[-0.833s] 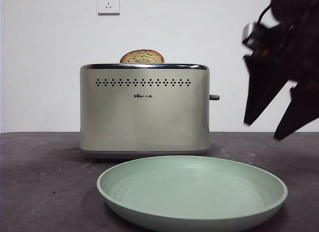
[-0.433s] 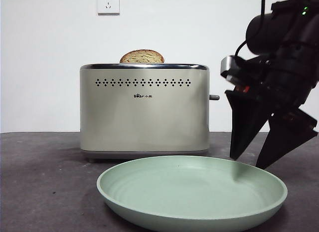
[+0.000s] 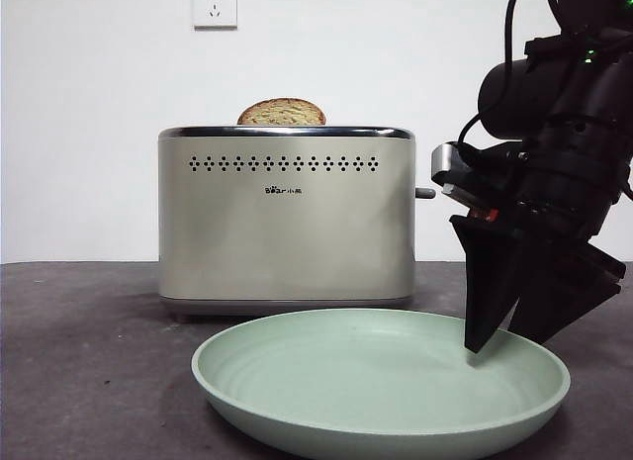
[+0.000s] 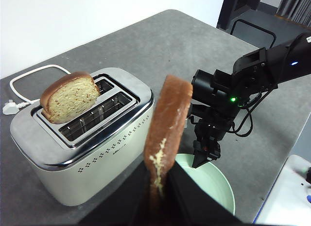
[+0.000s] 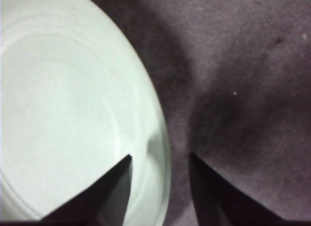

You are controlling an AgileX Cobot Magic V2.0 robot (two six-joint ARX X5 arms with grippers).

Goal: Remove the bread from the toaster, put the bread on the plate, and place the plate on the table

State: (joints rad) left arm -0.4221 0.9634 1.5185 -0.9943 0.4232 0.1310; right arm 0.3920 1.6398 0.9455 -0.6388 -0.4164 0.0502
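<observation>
My left gripper (image 4: 158,184) is shut on the bread (image 4: 167,129), a slice with a dark brown crust, and holds it upright in the air beside the toaster (image 4: 82,153) and above the plate (image 4: 216,180). This gripper is out of the front view. A second, paler slice (image 4: 70,97) stands in a toaster slot and shows above the toaster (image 3: 287,223) in the front view (image 3: 282,112). The mint plate (image 3: 376,381) lies on the table (image 3: 89,361) in front of the toaster. My right gripper (image 3: 504,339) is open. Its jaws straddle the plate's right rim (image 5: 163,138), one inside, one outside.
A white power cord and plug (image 4: 19,85) lie on the table behind the toaster. A wall socket (image 3: 215,5) is on the white wall. A black chair frame (image 4: 252,31) stands beyond the table's far corner. A white object (image 4: 291,192) lies at the table's edge.
My right arm has come down and leftward from the upper right. Its open jaws now stand over the plate's right rim. The toaster, its slice and the plate have not moved.
</observation>
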